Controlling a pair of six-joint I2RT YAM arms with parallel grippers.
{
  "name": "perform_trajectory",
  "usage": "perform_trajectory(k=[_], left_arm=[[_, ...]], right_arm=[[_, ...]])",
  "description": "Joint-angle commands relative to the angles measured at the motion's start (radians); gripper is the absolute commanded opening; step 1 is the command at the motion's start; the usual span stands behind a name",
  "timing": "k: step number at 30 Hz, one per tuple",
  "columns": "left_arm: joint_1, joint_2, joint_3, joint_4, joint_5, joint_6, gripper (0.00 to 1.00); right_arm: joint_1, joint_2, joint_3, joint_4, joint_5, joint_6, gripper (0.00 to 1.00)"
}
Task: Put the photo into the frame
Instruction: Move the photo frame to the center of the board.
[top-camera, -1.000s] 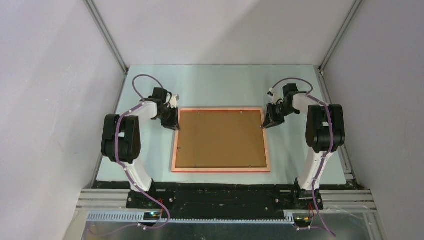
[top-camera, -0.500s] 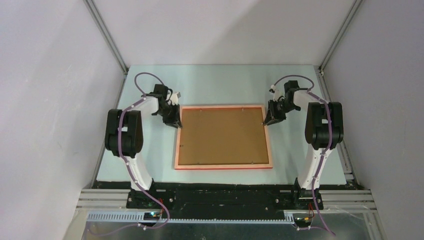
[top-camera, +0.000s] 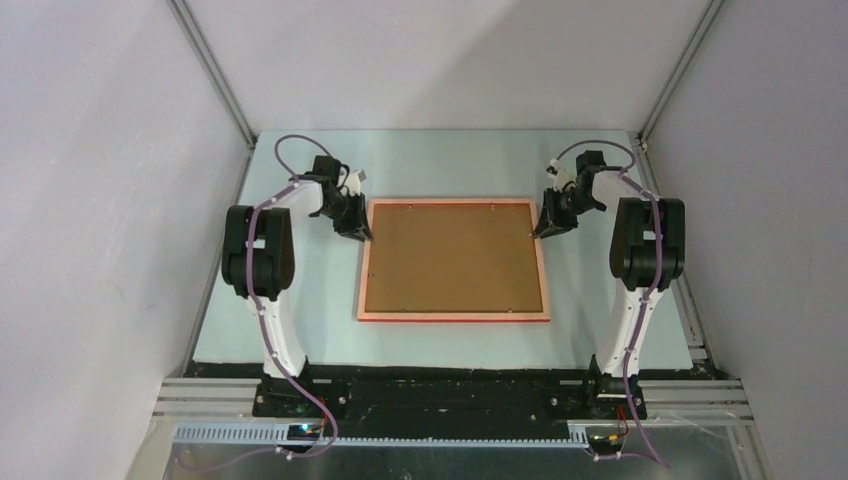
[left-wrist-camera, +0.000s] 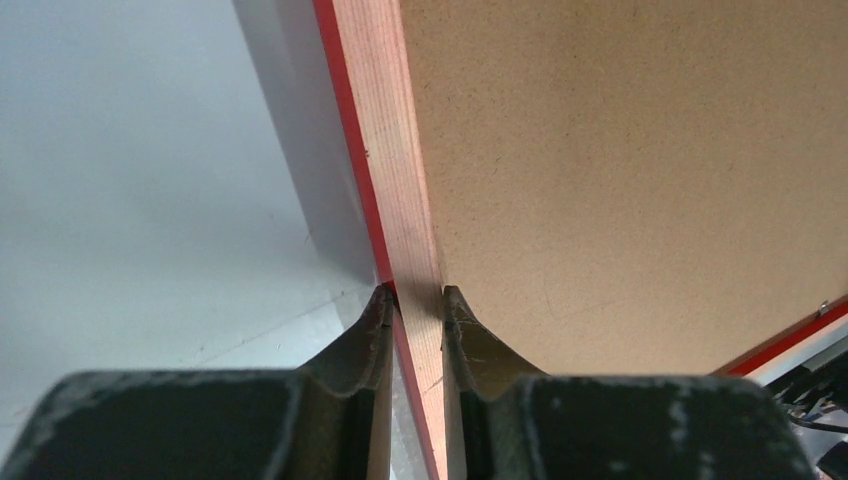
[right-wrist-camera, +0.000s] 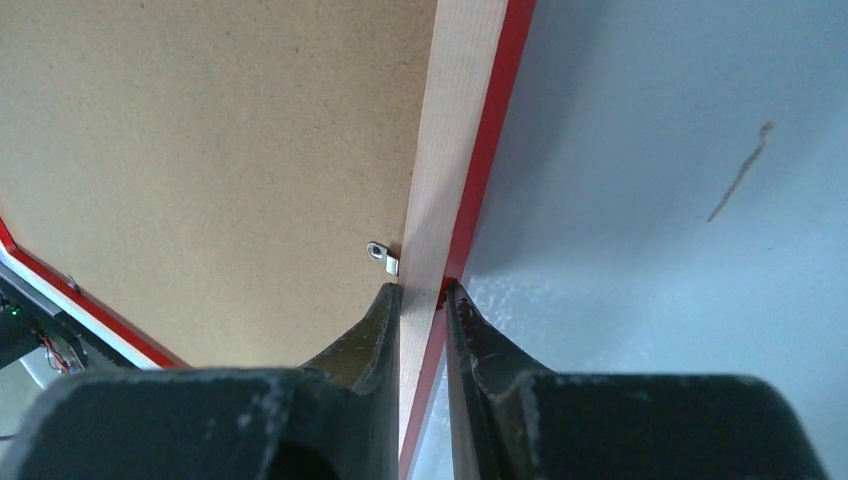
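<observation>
My left pincer (left-wrist-camera: 415, 300) and right pincer (right-wrist-camera: 422, 290) each nip side rail of frame (top-camera: 453, 316), back up, on table (top-camera: 300, 320). No photo in sight, perhaps under backing board (top-camera: 453, 255). Risk: thin edge grips slip, or uneven pull twists frame.

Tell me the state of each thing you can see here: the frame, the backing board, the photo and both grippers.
frame: back side up, held by both side rails, apparently resting on the table.
backing board: seated in the frame, brown side showing.
photo: not in view.
left gripper: shut on the frame's left rail.
right gripper: shut on the frame's right rail.
</observation>
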Motion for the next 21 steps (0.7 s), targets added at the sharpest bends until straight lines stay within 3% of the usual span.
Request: perform_trajectory(k=[1,5,12,17,21], left_arm=[[-0.015,0.024,0.067,0.032,0.090,-0.028,0.05],[-0.016,0.012,0.083,0.032,0.060,-0.027,0.11],[-0.014,-0.068,0.053,0.032,-0.053,0.005,0.36],[-0.015,-0.133,0.026,0.033,-0.165,0.017,0.54],[-0.015,-0.224,-0.009,0.038,-0.298,0.049,0.62]], right_arm=[[-0.013,-0.005,0.030,0.037,-0.004,-0.011,0.15],[-0.018,-0.045,-0.003,0.061,-0.011,-0.008,0.25],[-0.029,-0.152,-0.070,0.112,-0.008,-0.003,0.54],[-0.030,-0.255,-0.108,0.140,-0.016,-0.002,0.62],[-0.024,-0.347,-0.149,0.163,-0.005,-0.005,0.68]])
